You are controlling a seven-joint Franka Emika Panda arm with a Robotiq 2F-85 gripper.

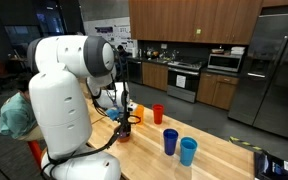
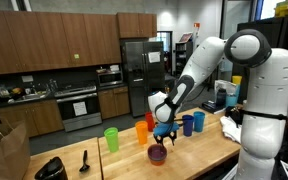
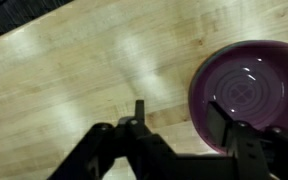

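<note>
Wrist view: purple bowl point(image 3: 252, 88) upright on wooden table point(image 3: 74, 70), frame right. Over near rim, gripper point(image 3: 181, 128) released, jaws apart astride it. Probably light, stiff, glossy, slippery; pinch rim wall, one finger inside.

— What is it?
— A purple bowl point(image 3: 246, 92), round and glossy, with fine rings inside.
— How does it sit?
— Upright, mouth up, on the wooden tabletop point(image 3: 74, 70), just below the fingers point(image 3: 240, 148). One fingertip overlaps its rim; most of it lies outside their gap.
</note>
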